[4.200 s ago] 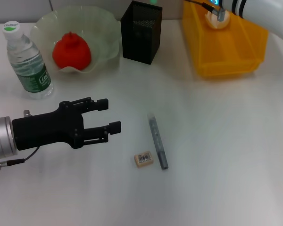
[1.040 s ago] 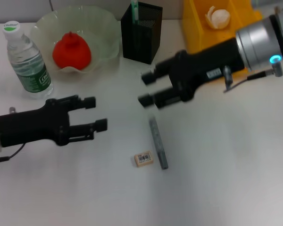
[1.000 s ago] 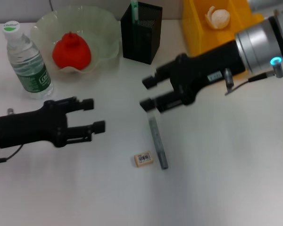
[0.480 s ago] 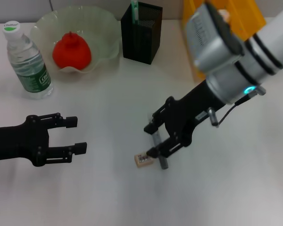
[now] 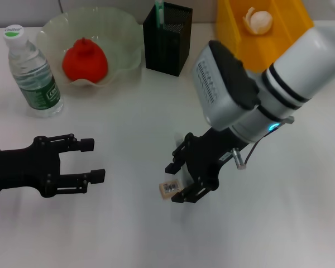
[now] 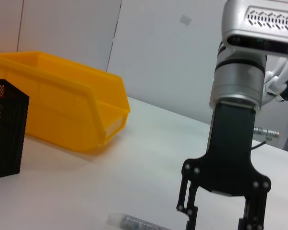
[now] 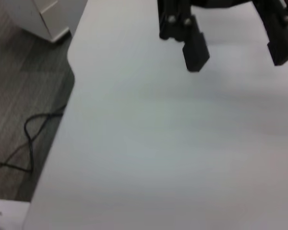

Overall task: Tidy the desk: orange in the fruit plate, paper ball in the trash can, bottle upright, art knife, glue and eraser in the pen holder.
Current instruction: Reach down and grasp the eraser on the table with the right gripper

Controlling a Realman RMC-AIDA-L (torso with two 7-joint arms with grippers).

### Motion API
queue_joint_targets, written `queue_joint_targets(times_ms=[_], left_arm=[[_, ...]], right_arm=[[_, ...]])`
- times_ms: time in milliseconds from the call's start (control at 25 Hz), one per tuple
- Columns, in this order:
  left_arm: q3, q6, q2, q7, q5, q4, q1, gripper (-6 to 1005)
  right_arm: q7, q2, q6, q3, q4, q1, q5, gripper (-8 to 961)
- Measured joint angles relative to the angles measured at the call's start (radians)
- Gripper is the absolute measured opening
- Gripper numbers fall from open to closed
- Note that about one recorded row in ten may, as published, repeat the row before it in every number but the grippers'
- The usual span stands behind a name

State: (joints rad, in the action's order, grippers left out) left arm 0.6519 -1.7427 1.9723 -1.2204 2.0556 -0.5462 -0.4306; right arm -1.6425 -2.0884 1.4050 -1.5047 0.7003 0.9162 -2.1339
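My right gripper (image 5: 177,182) hangs open low over the middle of the table. Its fingers straddle the small tan eraser (image 5: 168,188) and hide most of the grey art knife (image 6: 134,222). The left wrist view shows this right gripper (image 6: 221,215) from the front. At the lower left my left gripper (image 5: 93,160) stands open and holds nothing. The orange (image 5: 84,60) lies in the fruit plate (image 5: 125,33). At the far left the bottle (image 5: 32,71) is upright. A glue stick (image 5: 159,11) pokes out of the black pen holder (image 5: 167,39). The paper ball (image 5: 258,21) rests in the yellow trash can (image 5: 285,14).
The right wrist view shows the left gripper (image 7: 240,55), the table's edge (image 7: 67,96), and the floor with a cable (image 7: 33,129) beyond it. In the left wrist view, the yellow bin (image 6: 53,105) and the pen holder (image 6: 5,129) stand to the left of the right arm.
The right arm came away from the yellow bin, crossed to the table's middle and dropped over the knife and eraser. The left gripper drew back to the left.
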Motion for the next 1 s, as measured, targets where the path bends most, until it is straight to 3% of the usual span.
queue_joint_targets(times_ms=[280, 1000], left_arm=[[-0.004, 0.000, 0.003, -0.002, 0.000, 0.000, 0.000, 792], [-0.008, 0.000, 0.006, -0.002, -0.007, 0.000, -0.001, 792]], right_arm=[[0.017, -0.002, -0.083, -0.108, -0.005, -0.001, 0.048, 606], [0.029, -0.004, -0.168, -0.196, -0.027, 0.004, 0.080, 471]])
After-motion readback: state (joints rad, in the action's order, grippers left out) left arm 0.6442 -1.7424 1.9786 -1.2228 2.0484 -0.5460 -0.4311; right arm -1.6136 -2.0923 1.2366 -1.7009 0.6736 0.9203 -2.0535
